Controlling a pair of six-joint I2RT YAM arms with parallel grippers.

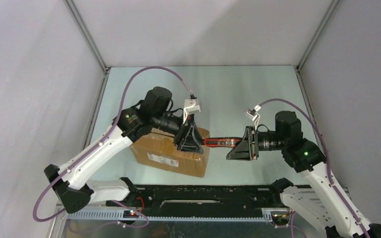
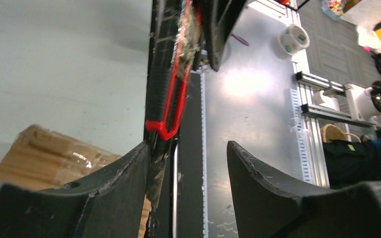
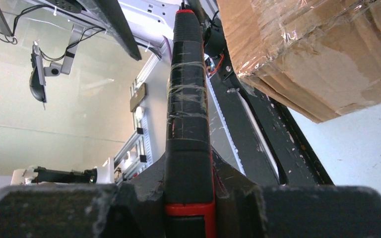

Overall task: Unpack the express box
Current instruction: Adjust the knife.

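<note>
Two claws were mine, each placed for its own job; my left claw (image 1: 188, 143) hung over the right end of the express box (image 1: 166, 154), jaws apart and gripping nothing, set there, I judge, to steady the carton or to take the tool. The box lay flat on the table (image 1: 238, 94), left of centre, its white label (image 1: 162, 159) facing my bases; just right of it the red-and-black tool (image 1: 221, 142) ran level toward the box, its far end in between my left jaws; my right claw (image 1: 241, 148) was clamped tight on its handle, probably so the tool could reach the tape.
</note>
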